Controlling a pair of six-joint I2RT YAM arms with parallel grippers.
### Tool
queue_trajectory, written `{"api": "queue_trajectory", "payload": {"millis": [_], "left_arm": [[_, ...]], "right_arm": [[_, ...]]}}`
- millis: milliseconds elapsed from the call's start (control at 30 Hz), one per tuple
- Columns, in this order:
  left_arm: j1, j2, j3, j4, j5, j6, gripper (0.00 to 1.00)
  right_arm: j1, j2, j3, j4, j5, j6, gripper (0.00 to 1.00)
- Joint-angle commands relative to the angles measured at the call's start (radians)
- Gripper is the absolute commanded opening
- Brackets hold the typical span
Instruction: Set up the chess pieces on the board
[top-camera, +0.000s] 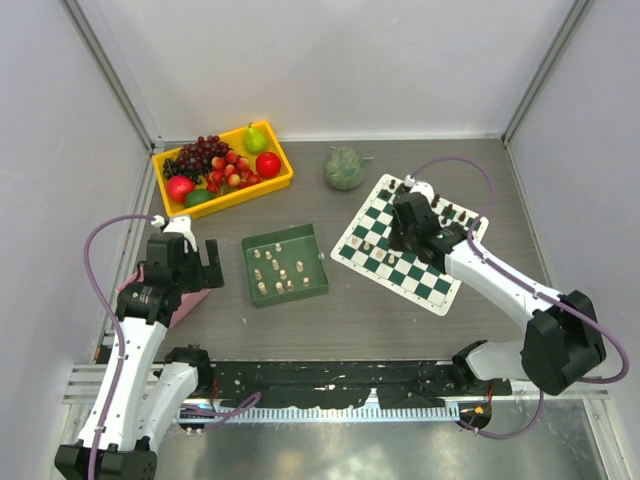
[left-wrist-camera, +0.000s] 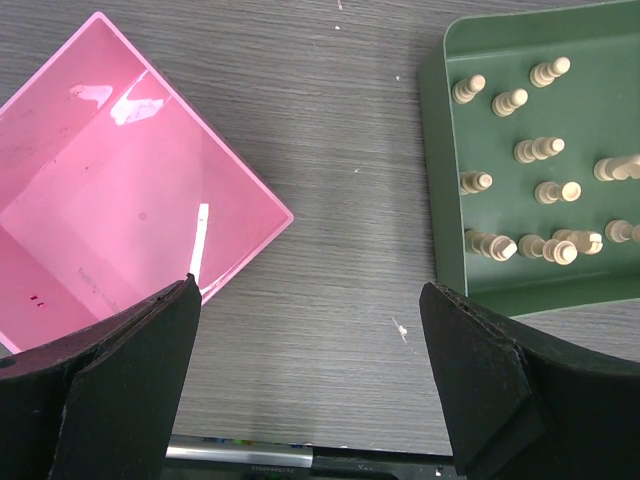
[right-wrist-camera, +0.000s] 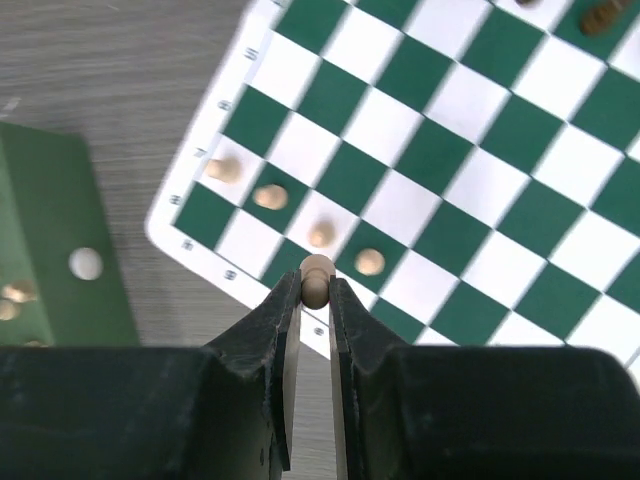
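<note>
Right arm (top-camera: 500, 282) low over the board (right-wrist-camera: 470, 180), fingers (right-wrist-camera: 268, 345) tight on a cream piece (right-wrist-camera: 316, 277) (left fingers (left-wrist-camera: 130, 385) apart)

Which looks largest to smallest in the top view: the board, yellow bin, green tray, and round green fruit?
1. board
2. yellow bin
3. green tray
4. round green fruit
</note>
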Motion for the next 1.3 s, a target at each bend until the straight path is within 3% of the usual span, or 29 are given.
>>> {"api": "queue_trajectory", "payload": {"millis": [0, 367, 1267], "left_arm": [[0.006, -0.002, 0.027, 0.010, 0.007, -0.001, 0.99], [0.006, 0.007, 0.028, 0.012, 0.005, 0.000, 0.99], [0.004, 0.015, 0.028, 0.012, 0.002, 0.002, 0.99]], "right_arm": [[-0.060, -0.069, -0.098, 0.046, 0.004, 0.051, 0.18], [-0.108, -0.006, -0.242, 0.149, -0.016, 0.077, 0.18], [-0.117, 0.026, -0.261, 0.118, 0.045, 0.083, 0.18]]}}
